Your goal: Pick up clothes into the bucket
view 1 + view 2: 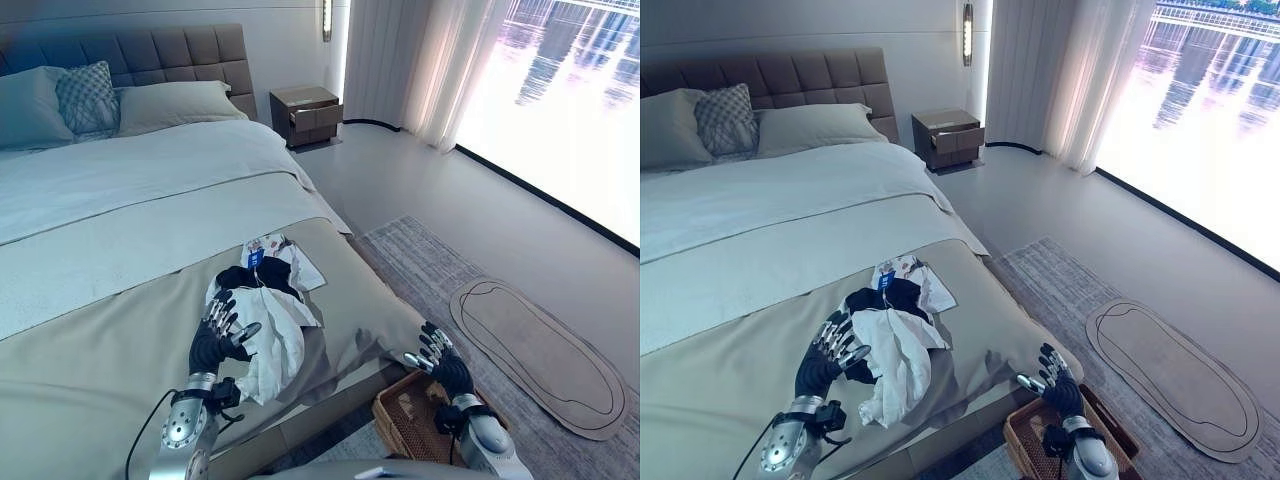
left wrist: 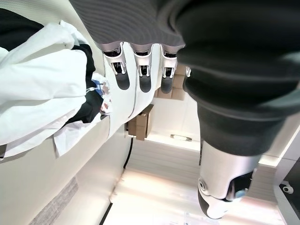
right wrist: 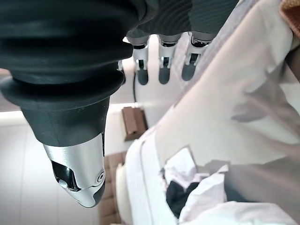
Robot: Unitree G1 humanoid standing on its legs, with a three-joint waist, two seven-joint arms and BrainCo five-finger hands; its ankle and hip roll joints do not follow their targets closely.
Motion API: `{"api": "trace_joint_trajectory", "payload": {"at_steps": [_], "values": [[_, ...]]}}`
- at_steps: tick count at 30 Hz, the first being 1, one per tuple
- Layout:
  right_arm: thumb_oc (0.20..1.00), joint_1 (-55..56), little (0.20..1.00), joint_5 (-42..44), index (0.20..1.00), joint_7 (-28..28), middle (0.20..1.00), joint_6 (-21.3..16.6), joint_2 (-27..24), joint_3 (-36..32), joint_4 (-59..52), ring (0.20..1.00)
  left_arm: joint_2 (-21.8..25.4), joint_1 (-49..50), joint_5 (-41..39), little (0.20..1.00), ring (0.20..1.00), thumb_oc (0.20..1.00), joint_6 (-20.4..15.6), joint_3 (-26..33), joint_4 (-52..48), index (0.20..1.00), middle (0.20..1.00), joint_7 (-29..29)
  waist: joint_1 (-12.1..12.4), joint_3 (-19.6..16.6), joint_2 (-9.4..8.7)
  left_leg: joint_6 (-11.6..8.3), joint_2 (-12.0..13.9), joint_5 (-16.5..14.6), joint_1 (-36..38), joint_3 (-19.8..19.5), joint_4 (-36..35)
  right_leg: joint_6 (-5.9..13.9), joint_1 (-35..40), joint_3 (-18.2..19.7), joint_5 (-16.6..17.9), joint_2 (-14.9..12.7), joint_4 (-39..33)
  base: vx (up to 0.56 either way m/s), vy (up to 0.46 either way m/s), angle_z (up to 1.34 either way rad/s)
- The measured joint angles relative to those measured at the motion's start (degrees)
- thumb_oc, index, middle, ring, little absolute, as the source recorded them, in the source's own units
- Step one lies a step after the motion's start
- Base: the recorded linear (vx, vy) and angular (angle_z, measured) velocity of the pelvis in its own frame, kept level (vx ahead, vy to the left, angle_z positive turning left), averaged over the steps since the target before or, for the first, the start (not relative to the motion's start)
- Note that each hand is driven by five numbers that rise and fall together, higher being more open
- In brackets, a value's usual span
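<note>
1. My left hand (image 1: 222, 335) is hovering over the near part of the bed (image 1: 90, 330), with its fingers (image 2: 142, 75) spread and relaxed and holding nothing. It is sitting at the left edge of the clothes (image 1: 268, 325); I cannot tell whether the fingertips are touching the cloth.
2. My right hand (image 1: 440, 362) is hanging off the bed's near corner, just above the basket (image 1: 405, 415). Its fingers (image 3: 163, 65) are straight and slightly apart, and it is gripping nothing.
3. The clothes are lying in one crumpled heap on the bed's tan cover, near the foot-end edge. The heap is showing white cloth over a black piece, and its lower end is trailing toward the bed's edge.
4. A white printed piece (image 1: 283, 255) is lying flat against the far side of the heap, touching it.
5. The basket, a brown woven one, is standing on the rug (image 1: 420, 270) beside the bed's corner, well apart from the clothes. Nothing of the heap is lying in it.
6. A lighter oval mat (image 1: 540, 355) is lying on the rug to the right of the basket.
7. Pillows (image 1: 170, 105) are resting against the headboard (image 1: 170, 55) at the far end, and a nightstand (image 1: 305, 113) is standing beside it with one drawer partly out.
</note>
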Motion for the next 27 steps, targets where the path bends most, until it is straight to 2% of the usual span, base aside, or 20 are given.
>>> {"api": "trace_joint_trajectory", "payload": {"at_steps": [11,18,21,25,27], "values": [[1.000,0.0,1.000,-0.1,1.000,0.1,1.000,0.0,-0.1,0.0,0.0,1.000,1.2,0.1,0.3,1.000,1.000,1.000,0.3,0.0,0.2,1.000,1.000,0.2,0.0,0.4,0.43,-0.20,0.0,-0.1,0.0,0.0,0.0,0.05,-0.1,0.0,-0.1,0.0,0.0,0.00,0.000,0.00],[1.000,0.0,1.000,-0.3,1.000,1.1,1.000,0.6,-0.9,0.0,0.0,1.000,4.0,0.0,11.8,1.000,1.000,1.000,0.5,-0.5,3.8,1.000,1.000,2.3,0.0,0.8,0.73,-0.22,-0.1,-0.2,-0.1,0.0,0.3,-0.11,-0.2,0.0,-0.3,0.0,0.1,-0.01,0.003,0.00],[1.000,-0.1,1.000,-0.4,1.000,1.1,1.000,0.6,-2.0,0.1,0.0,1.000,6.4,-1.1,18.7,1.000,1.000,1.000,0.7,-1.7,6.1,1.000,1.000,4.6,0.0,2.2,0.58,-0.35,-0.3,-0.3,-1.1,0.2,0.7,-0.12,-1.4,0.4,-0.3,-0.4,0.8,-0.07,0.031,-0.03],[1.000,-1.7,1.000,-0.4,1.000,1.1,1.000,0.6,-2.3,0.1,0.0,1.000,8.6,-4.4,27.7,1.000,1.000,1.000,1.0,-3.3,7.7,1.000,1.000,7.8,-0.1,6.1,0.19,0.03,-1.4,0.0,-3.8,0.5,2.4,0.44,-4.6,1.1,0.4,-0.9,2.3,-0.18,0.044,-0.06],[1.000,-5.1,1.000,-0.5,1.000,0.9,1.000,0.6,-3.2,0.4,0.0,1.000,10.0,-10.3,31.6,1.000,1.000,1.000,1.2,-4.3,9.1,1.000,1.000,10.7,-0.1,10.2,-0.70,0.06,-2.0,0.3,-8.3,0.9,5.1,0.39,-8.9,2.2,1.9,-1.7,4.0,-0.22,0.053,-0.14]]}}
